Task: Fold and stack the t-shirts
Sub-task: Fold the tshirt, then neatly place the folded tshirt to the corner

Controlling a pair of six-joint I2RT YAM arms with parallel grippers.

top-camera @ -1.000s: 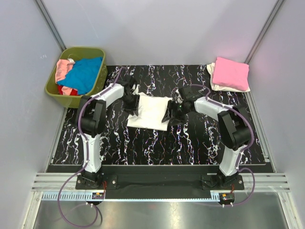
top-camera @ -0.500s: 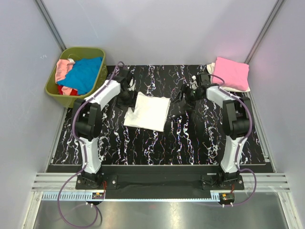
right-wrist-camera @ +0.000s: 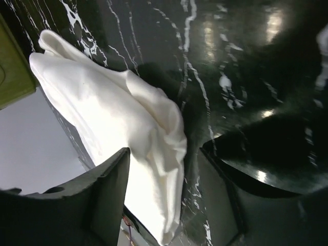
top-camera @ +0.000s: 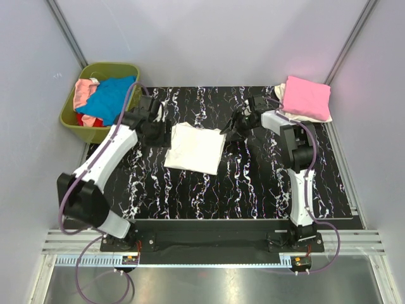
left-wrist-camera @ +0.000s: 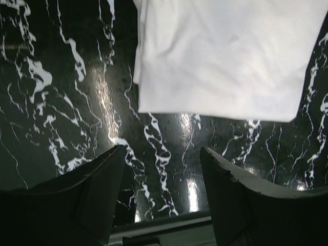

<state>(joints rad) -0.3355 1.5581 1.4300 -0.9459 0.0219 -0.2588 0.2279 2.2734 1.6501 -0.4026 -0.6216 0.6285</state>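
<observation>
**Top external view.** One white t-shirt (top-camera: 195, 147), folded to a rough square, was laid flat near the middle of the black marbled bench (top-camera: 253, 183). The left fingers (top-camera: 158, 134) were placed just beside its left edge, and the right fingers (top-camera: 233, 128) just beside its far right corner. A folded pink t-shirt (top-camera: 308, 96) was stacked on a cream t-shirt (top-camera: 297, 117) at the far right corner of the bench. An olive-green basket (top-camera: 68, 116) was stood off the far left corner. A blue t-shirt (top-camera: 112, 98), a salmon t-shirt (top-camera: 82, 92) and a red t-shirt (top-camera: 84, 120) were heaped inside it.

**Left wrist view.** The left fingers (left-wrist-camera: 97, 195) were spread apart, with only bare bench (left-wrist-camera: 51, 102) seen between them. The white t-shirt (left-wrist-camera: 225, 56) was laid beyond the tips and apart from them.

**Right wrist view.** The right fingers (right-wrist-camera: 97, 200) were spread apart. The white t-shirt (right-wrist-camera: 113, 107) was seen as a rumpled fold on the bench (right-wrist-camera: 230, 61), reaching into the gap between the tips. Whether it was touched by either finger could not be told, though nothing appeared to be pinched. A sliver of the basket (right-wrist-camera: 9, 66) was seen at the left edge.
</observation>
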